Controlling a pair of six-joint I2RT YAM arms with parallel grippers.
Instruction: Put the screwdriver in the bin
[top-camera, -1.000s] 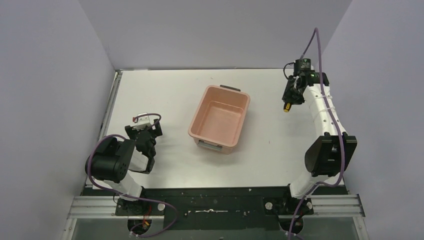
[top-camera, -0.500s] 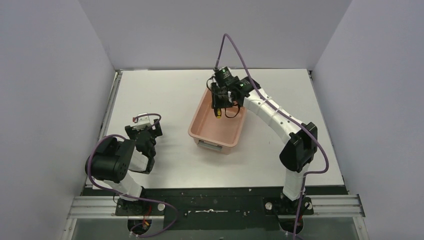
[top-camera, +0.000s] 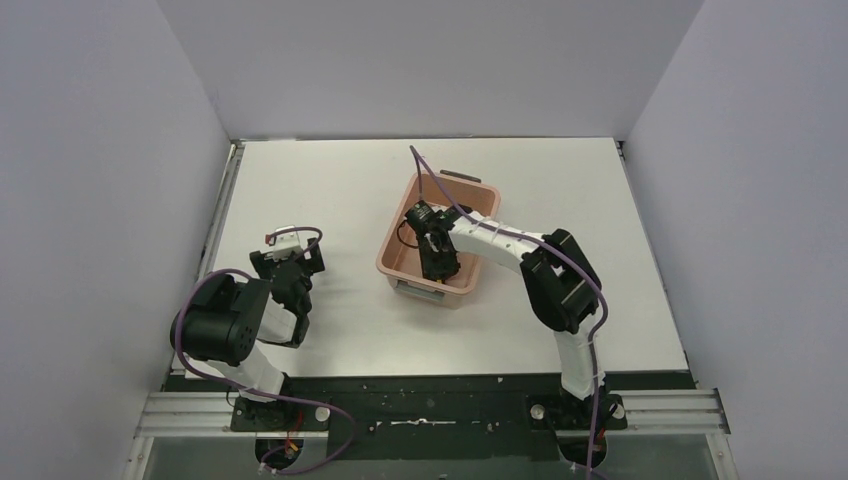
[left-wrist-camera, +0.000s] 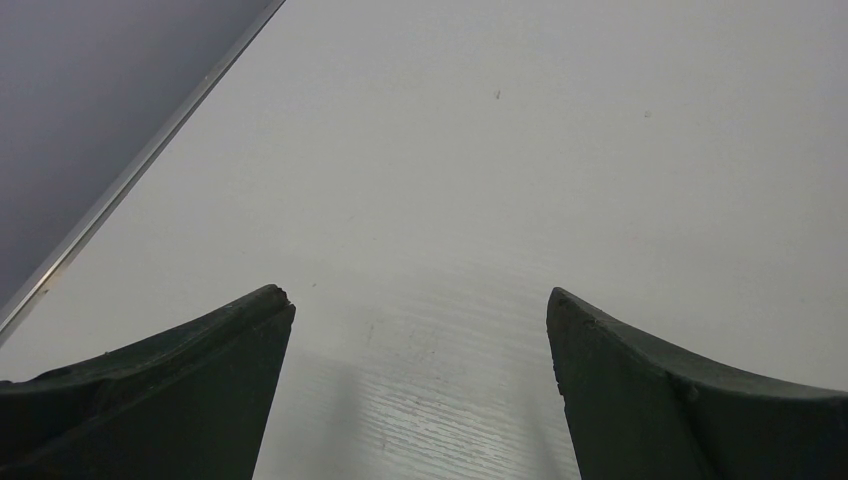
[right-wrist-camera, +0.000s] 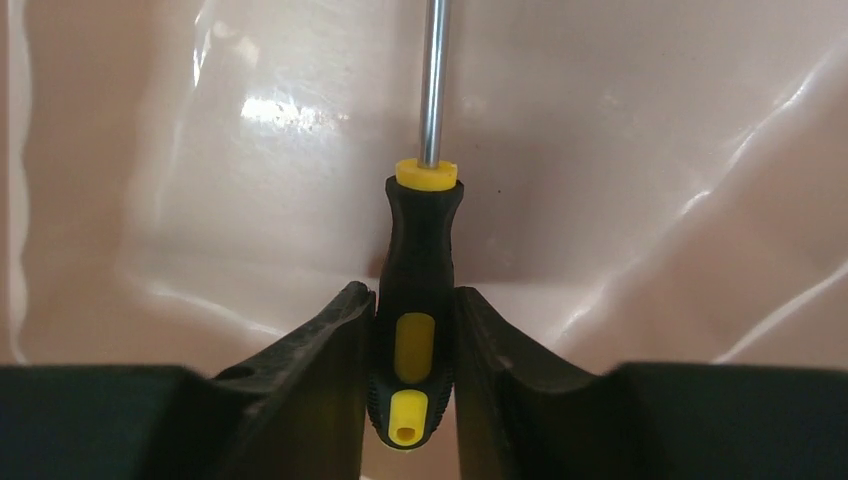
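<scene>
screwdriver | now down inside bin | R hand clamped

The left arm is seen folded close over its base, on the left side; the left gripper is pointed forward and downward, with its two fingers held wide apart. The right arm is seen bent at the elbow, with the forearm reached leftward and away from its base; the wrist is turned down; the right gripper is closed, with both fingers pressed against the handle of the screwdriver, one on each side.
</scene>
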